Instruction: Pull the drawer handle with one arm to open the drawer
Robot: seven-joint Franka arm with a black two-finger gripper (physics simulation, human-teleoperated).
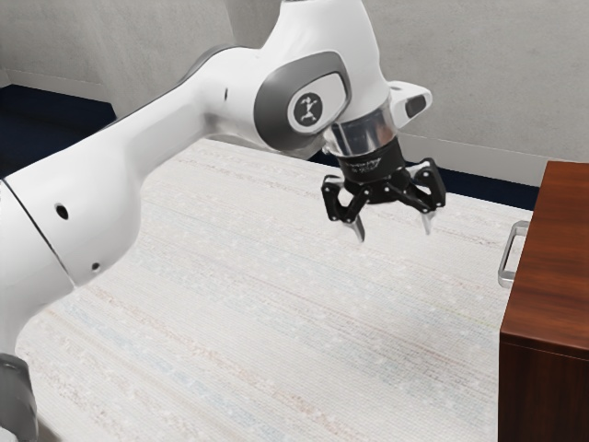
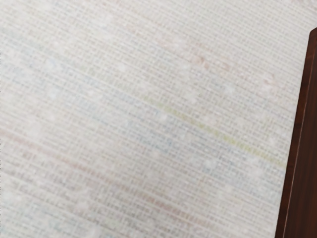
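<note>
Plainly, the main risk lies in the approach. The black two-finger gripper [image 1: 394,230] hangs above the pale woven tabletop [image 1: 230,304], well apart from the slim grey metal bar handle [image 1: 512,253]. That handle lies level on the front of the dark reddish-brown wooden drawer unit [image 1: 550,304] at the exterior view's right edge.

The handle is thin and stands close to the wood. A finger arriving slightly off line would likely strike the drawer front or slide past the bar rather than reach around it. The fingers point down toward the table, while the bar faces sideways toward the arm. Unless the hand lines up so that the bar passes between the fingers, closing may catch nothing. A pull running at a slant to the drawer's travel could also let the bar slip out of the grip or bind the drawer. The drawer front itself is seen almost edge-on, so its seams cannot be made out; nothing looks drawn out yet.

The white robot arm [image 1: 138,157] comes in from the exterior view's left and rises to a bent wrist near the upper middle. From there the hand drops downward, tilted a little toward the exterior view's right. The gripper's fingers are spread apart with nothing between them. In the wrist view, woven tabletop lies under the hand, with the drawer unit's dark wood [image 2: 302,148] near one side.
</note>
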